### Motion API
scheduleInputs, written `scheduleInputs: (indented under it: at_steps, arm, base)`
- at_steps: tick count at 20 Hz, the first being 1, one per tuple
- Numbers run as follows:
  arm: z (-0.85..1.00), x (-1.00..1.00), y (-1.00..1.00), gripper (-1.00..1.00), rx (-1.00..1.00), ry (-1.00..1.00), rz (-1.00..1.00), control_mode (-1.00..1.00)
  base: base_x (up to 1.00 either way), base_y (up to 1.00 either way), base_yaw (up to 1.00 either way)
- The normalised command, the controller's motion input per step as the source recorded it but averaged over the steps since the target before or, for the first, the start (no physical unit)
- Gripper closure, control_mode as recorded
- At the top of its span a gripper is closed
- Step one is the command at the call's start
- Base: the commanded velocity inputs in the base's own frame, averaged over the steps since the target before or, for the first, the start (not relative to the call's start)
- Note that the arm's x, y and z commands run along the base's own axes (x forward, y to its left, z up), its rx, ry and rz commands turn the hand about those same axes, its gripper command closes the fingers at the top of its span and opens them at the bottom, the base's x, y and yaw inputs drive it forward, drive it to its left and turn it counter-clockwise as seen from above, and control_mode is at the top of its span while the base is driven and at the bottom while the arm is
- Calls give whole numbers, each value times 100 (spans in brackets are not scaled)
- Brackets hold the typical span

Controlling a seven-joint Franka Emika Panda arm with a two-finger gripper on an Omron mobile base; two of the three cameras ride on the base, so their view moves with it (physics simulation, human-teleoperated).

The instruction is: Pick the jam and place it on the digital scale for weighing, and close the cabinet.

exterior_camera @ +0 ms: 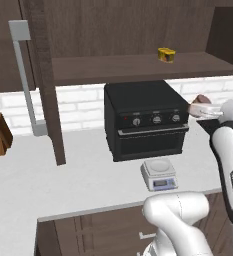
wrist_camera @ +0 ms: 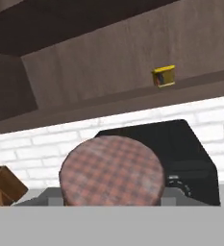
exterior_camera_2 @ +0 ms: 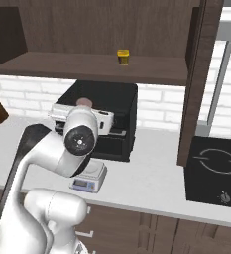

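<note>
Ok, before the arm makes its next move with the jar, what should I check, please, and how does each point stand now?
1. Jam held in the tool: ok, the tool is shut on it.
2. Plate of the digital scale free: ok, nothing lies on it.
3. Jam over the scale: not ok, it is up near the top right of the oven; the scale sits lower, in front.
4. Gap between jam and oven: cannot tell.
5. Cabinet door closed: not ok, it stands open.

Both base views look forward and down from behind, sharing the black oven and counter. Hand view sits close, facing the oven and shelf.
</note>
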Motion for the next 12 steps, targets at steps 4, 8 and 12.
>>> scheduleInputs:
  at_steps: [4,8,12]
  arm:
    - [-75,17,4,100,0,5,50,-100]
    - [-57,22,14,100,-8,5,46,-100]
    - [-65,30,28,100,-19,1,31,-100]
  base:
    - [0,0,0]
    - [0,0,0]
    - [0,0,0]
